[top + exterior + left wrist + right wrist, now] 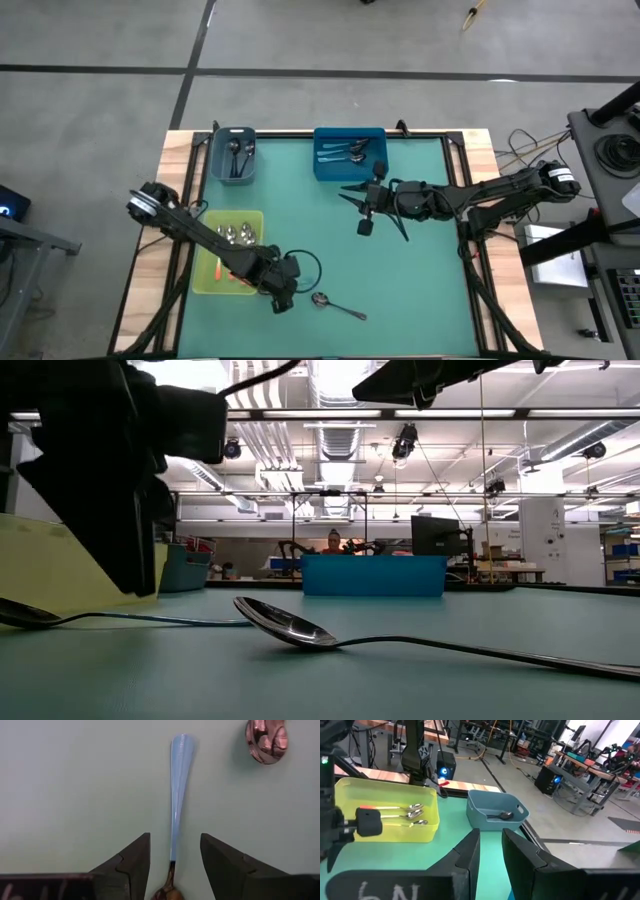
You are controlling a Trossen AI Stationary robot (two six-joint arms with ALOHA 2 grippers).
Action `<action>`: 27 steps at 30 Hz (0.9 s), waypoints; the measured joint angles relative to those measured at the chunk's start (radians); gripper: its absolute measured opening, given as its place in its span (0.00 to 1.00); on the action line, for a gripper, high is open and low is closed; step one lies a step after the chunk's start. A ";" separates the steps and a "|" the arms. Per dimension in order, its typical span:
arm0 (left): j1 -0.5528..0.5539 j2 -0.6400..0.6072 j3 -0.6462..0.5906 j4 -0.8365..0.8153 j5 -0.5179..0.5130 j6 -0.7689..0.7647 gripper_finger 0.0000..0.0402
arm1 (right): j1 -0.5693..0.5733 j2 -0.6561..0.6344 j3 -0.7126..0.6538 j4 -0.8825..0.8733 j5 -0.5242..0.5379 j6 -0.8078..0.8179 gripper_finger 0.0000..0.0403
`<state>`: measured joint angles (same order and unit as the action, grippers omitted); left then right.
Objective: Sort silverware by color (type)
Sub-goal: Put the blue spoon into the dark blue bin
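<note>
Green mat's nearly cleared, with spoons binned by handle colour. Left gripper [172,865] sits low, jaws apart straddling a blue spoon [178,795], looks lined up to pinch it. Right gripper [352,192] waits by the blue bin [349,153], fingers slightly parted, empty.

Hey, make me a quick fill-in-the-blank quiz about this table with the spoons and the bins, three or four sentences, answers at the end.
1. The left gripper straddles a spoon whose handle is light ____.
2. The orange-handled spoons lie in the ____ bin.
3. An all-metal spoon lies loose on the ____ mat.
4. The right gripper hovers beside the bright ____ bin.

Answers: blue; yellow; green; blue
</note>
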<state>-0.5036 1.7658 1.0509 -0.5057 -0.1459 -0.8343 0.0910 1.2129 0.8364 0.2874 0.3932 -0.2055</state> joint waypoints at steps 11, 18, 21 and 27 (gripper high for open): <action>-0.001 0.140 0.129 -0.115 -0.003 -0.013 0.38 | 0.001 0.000 0.000 -0.006 0.000 0.015 0.18; -0.002 0.168 0.181 -0.177 -0.014 0.006 0.30 | 0.001 0.000 0.000 -0.014 0.000 0.015 0.18; -0.001 0.168 0.180 -0.177 -0.017 0.006 0.21 | 0.001 0.000 0.000 -0.016 0.000 0.013 0.18; -0.001 0.168 0.179 -0.178 -0.020 0.008 0.03 | 0.001 0.000 0.000 -0.016 0.000 0.012 0.18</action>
<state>-0.5049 1.9343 1.2301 -0.6835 -0.1664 -0.8266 0.0917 1.2129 0.8364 0.2710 0.3935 -0.1932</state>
